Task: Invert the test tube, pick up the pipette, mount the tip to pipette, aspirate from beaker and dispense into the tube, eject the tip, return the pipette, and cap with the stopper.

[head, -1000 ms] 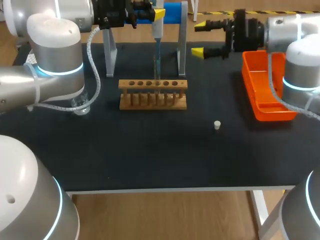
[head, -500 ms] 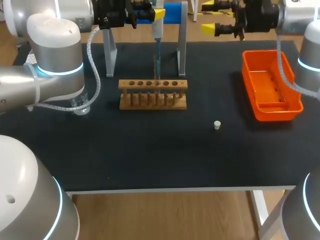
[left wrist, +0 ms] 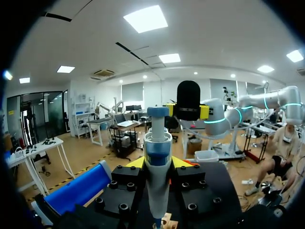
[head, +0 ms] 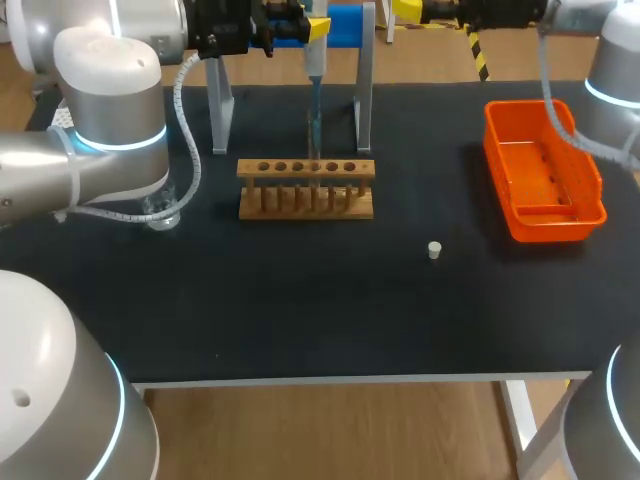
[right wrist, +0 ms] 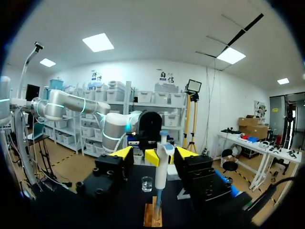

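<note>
Left pincer (left wrist: 157,163) is pinching the pipette (head: 314,62) upright over the wooden rack (head: 306,188). Right pincer (right wrist: 152,153) is hanging spread, near the tabletop's (head: 300,300) far edge.

My left arm (head: 110,110) comes in from 9 o'clock. It bends up and across to 12 o'clock. The left gripper (head: 312,30) (left wrist: 158,164) sits there, high up, and points toward 3 o'clock. Its two yellow-tipped fingers squeeze the pipette (head: 314,65) from both sides.

My right arm (head: 615,70) comes in from 3 o'clock and goes up to 1 o'clock. The right gripper (head: 410,10) (right wrist: 153,153) points toward 9 o'clock, so it faces the left gripper. Its two fingers stand wide apart. The two grippers are close to each other.
</note>
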Robot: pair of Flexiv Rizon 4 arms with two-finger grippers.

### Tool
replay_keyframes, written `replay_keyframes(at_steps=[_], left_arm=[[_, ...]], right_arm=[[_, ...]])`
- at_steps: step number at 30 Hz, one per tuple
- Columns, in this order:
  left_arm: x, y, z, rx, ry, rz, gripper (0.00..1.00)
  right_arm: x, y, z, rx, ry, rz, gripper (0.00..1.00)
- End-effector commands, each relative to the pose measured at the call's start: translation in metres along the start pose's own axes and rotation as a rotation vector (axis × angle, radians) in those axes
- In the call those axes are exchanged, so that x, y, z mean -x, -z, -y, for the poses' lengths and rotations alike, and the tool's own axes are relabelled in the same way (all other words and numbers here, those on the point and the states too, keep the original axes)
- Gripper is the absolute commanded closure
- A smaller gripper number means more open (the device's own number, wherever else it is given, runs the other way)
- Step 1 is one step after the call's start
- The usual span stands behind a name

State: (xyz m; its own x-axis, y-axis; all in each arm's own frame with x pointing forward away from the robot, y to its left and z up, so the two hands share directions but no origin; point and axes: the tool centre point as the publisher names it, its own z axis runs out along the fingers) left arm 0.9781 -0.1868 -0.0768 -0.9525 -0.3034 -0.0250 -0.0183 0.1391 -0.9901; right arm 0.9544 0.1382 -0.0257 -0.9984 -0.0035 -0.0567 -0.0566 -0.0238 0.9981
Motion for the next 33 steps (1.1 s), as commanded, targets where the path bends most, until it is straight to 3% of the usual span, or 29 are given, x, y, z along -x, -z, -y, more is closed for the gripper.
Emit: replay_keyframes(at_steps=[1,14,33], left_arm=[[0.000,0.000,-0.001,-0.004,-0.001,0.001,1.00],[0.000,0.000,-0.001,-0.004,-0.001,0.001,1.00],[0.000,0.000,-0.001,-0.004,-0.001,0.001,1.00]], right_arm=[[0.014,-0.011,-0.010,0.000,0.001,-0.055,1.00],[0.037,-0.047,-0.034,-0.035,-0.050,-0.128,1.00],[0.045,-0.090,-0.029,-0.072,-0.099,-0.184,1.00]])
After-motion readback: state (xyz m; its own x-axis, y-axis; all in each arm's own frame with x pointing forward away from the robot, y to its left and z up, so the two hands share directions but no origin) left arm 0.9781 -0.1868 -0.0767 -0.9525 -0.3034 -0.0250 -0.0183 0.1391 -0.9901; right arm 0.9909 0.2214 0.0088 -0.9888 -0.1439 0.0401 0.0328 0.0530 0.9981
